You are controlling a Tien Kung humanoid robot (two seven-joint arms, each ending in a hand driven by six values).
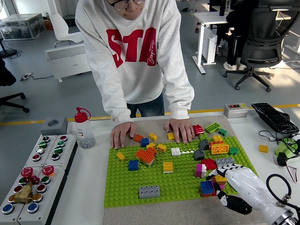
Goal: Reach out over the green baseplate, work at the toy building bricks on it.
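Right hand (234, 183) reaches in over the near right corner of the green baseplate (180, 180), fingers curled down around a small stack of yellow, blue and pink bricks (212, 184); can't tell if it truly grips them, since the palm covers them. Grey brick (149, 191) sits alone near the baseplate's front edge, orange cluster (146, 155) and yellow brick (168, 167) mid-plate. At the baseplate's far edge a person's two hands (123, 132) press flat among loose bricks, with a red-capped bottle (84, 128) and button panels (35, 176) off to its left.
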